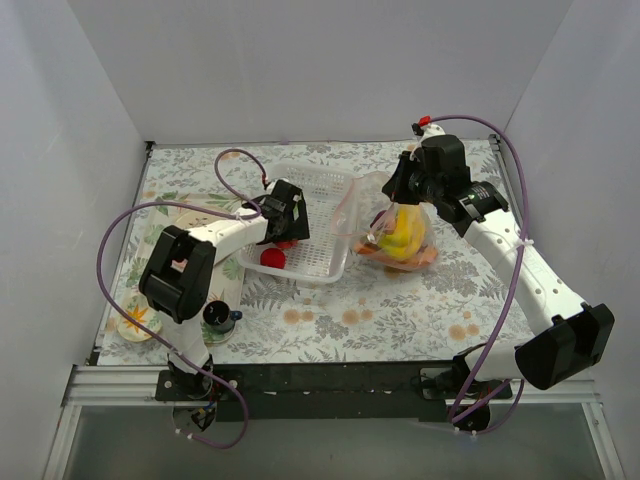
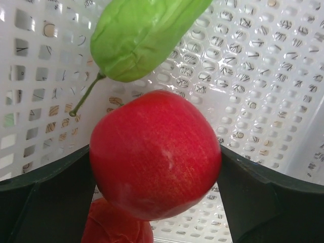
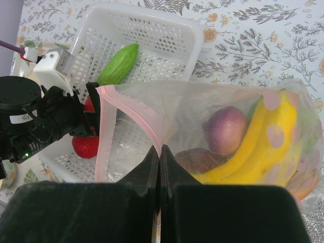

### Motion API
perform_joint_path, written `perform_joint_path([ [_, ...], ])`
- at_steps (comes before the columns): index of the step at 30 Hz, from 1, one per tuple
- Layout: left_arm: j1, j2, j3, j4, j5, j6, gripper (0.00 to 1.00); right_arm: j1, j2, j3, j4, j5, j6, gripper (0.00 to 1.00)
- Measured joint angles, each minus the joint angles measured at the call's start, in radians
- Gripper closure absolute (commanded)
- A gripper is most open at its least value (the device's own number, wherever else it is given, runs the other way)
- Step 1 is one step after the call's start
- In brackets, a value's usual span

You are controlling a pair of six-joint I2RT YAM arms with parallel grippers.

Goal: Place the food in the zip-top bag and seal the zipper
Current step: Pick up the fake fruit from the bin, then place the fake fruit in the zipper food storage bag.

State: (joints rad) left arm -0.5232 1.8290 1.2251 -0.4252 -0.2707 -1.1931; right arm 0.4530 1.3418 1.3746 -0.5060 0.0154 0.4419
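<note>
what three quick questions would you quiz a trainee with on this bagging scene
1. True or false: the banana bunch is already inside the zip-top bag.
2. In the white basket, the left gripper is closing on which item? A) red apple B) purple onion C) orange carrot
3. Fill in: the right gripper pinches the bag's pink ____.

Key: 1 true; 2 A; 3 zipper

Red apple in basket, banana, onion in bag
</note>
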Motion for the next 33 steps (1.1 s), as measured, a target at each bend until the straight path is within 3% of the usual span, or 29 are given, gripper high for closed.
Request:
perform_joint_path([
  [6,-0.015,-0.005,-0.011,0.002,-0.003,-0.001,0.57,0.0,0.0,0.0,0.0,-0.019,0.0,0.99],
  [11,-0.017,-0.029,0.033,-0.029,-0.007,0.011,0.73,0.0,0.0,-0.001,0.0,-0.02,0.0,0.99],
  [24,-0.06,-0.388,0.104,-0.047,0.166,-0.053,0.75,0.002,0.001,-0.002,0.001,-0.022,0.002,0.99],
  [30,-0.166,-0.389,0.149,-0.019,0.208,-0.125,0.75,0.017,0.012,-0.002,0.001,-0.021,0.011,0.99],
  [33,-0.221,-0.341,0.183,0.005,0.22,-0.159,0.65,0.024,0.02,0.002,-0.001,-0.021,0.018,0.99],
])
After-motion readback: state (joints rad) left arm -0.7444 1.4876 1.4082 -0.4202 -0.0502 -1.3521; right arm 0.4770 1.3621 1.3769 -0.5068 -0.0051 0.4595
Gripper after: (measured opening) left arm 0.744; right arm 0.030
